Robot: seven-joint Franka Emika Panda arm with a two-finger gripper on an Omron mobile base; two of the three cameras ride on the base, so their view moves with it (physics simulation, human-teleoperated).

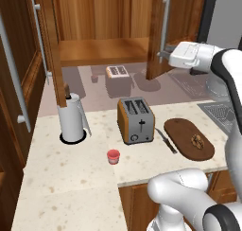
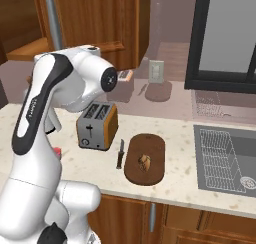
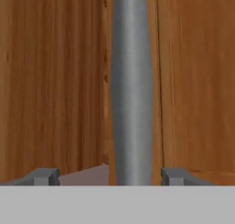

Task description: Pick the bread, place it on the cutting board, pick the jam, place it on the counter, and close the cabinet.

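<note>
The bread (image 1: pixel 197 140) (image 2: pixel 145 162) lies on the dark oval cutting board (image 1: pixel 182 130) (image 2: pixel 150 148), right of the toaster. On the beige counter (image 1: pixel 71 178), in front of the toaster, stands the red jam (image 1: pixel 113 156) jar. Both doors of the cabinet (image 1: pixel 94 40) stand open. My gripper (image 1: pixel 163 53) (image 3: pixel 109 176) is up at the right door's steel bar handle (image 1: pixel 164 24) (image 3: pixel 131 81). In the hand view the bar runs between my fingertips (image 3: pixel 46 176) with a gap on each side. The gripper is open and holds nothing.
A toaster (image 1: pixel 135 119) stands mid-counter, with a paper towel roll (image 1: pixel 72 117) to its left. A knife (image 1: pixel 166 141) lies between toaster and board. The sink (image 2: pixel 225 158) is at the right. The cabinet's left door (image 1: pixel 52 50) juts out over the counter.
</note>
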